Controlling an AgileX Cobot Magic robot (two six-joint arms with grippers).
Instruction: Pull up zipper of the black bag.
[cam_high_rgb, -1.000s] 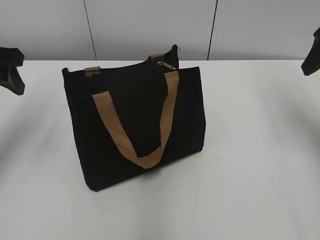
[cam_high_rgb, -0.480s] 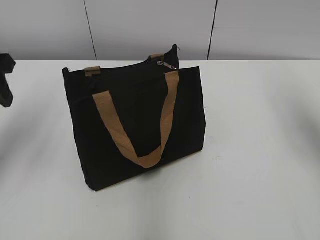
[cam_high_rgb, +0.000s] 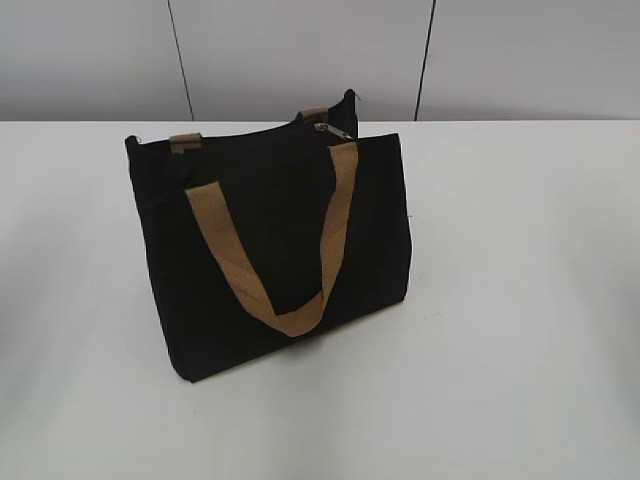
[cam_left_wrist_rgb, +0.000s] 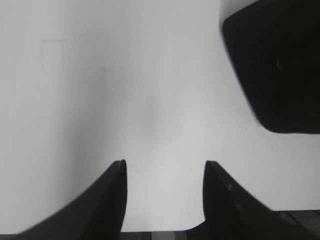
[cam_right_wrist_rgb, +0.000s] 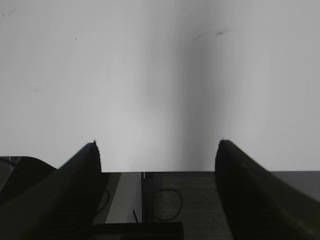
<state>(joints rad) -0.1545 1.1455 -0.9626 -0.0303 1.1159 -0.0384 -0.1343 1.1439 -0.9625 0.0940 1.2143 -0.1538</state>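
Note:
The black bag (cam_high_rgb: 280, 240) stands upright on the white table (cam_high_rgb: 520, 300) in the exterior view, a tan handle strap (cam_high_rgb: 290, 250) hanging down its front. The zipper's silvery pull tab (cam_high_rgb: 332, 130) sits at the right end of the bag's top edge. Neither gripper shows in the exterior view. In the left wrist view the left gripper (cam_left_wrist_rgb: 165, 165) is open and empty over bare table, with a corner of the bag (cam_left_wrist_rgb: 280, 65) at the upper right. In the right wrist view the right gripper (cam_right_wrist_rgb: 157, 145) is open and empty above the table's edge.
A grey panelled wall (cam_high_rgb: 300, 50) runs behind the table. The right wrist view shows the table's edge (cam_right_wrist_rgb: 160, 171) and dark floor with a cable (cam_right_wrist_rgb: 167, 202) below it.
Both arms have pulled back out of the exterior view: the right one left first, then the left one slid off the left edge. The bag has not moved.

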